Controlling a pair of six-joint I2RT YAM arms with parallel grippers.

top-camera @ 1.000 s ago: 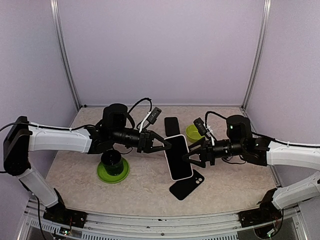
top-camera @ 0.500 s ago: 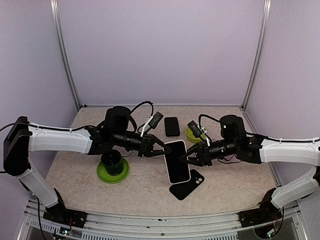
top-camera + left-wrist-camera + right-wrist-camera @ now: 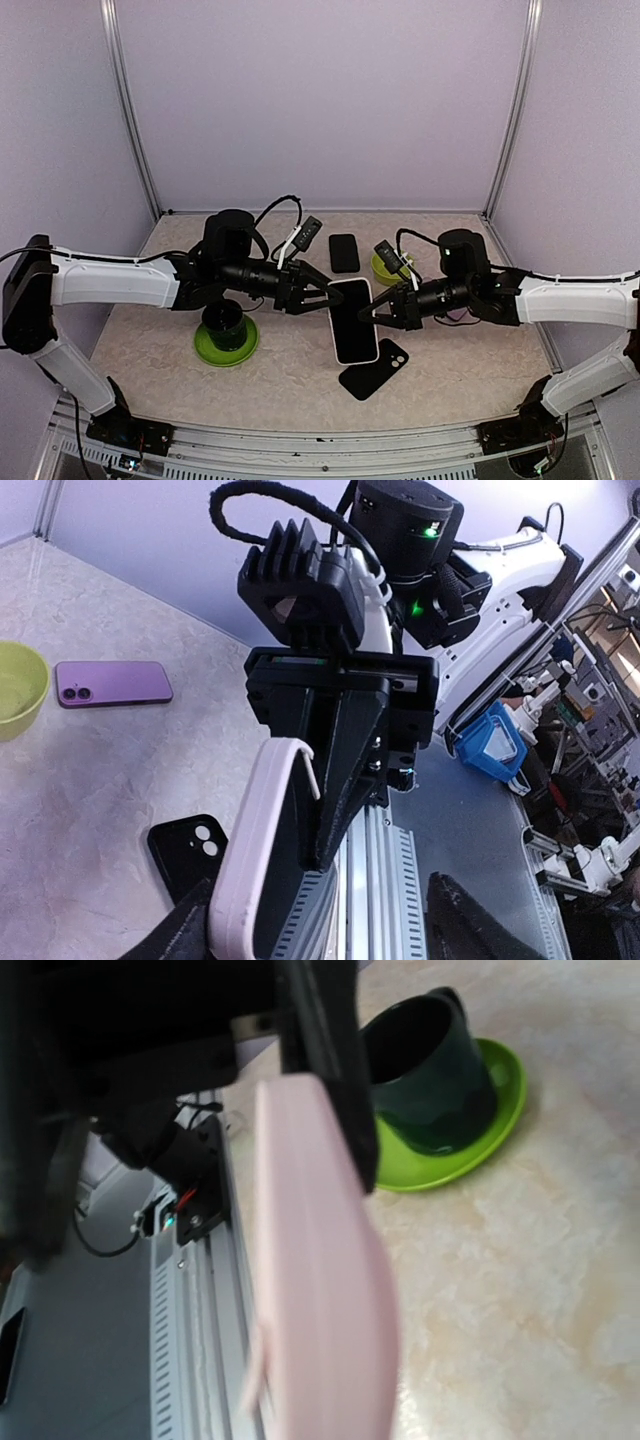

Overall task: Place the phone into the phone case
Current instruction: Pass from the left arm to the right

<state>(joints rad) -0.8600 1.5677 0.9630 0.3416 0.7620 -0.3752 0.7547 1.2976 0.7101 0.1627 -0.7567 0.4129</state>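
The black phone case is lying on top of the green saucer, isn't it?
Not quite. The black phone case is lying on the bare table, just below the phone, not on the green saucer. That saucer has the dark cup on it. The top external view shows this.

On my remote screen I see the smooth white shell of the left arm (image 3: 110, 282) and the same white shell of the right arm (image 3: 580, 298); the joints are black. My landmark is the round black motor housing (image 3: 405, 520). A small green light (image 3: 430, 530) glows on its front, a black finned block (image 3: 300, 565) sits left of it, and a thick black cable (image 3: 262, 490) curves at its upper left. The left gripper (image 3: 322, 296) and the right gripper (image 3: 368, 313) are black, with wedge-shaped fingers.
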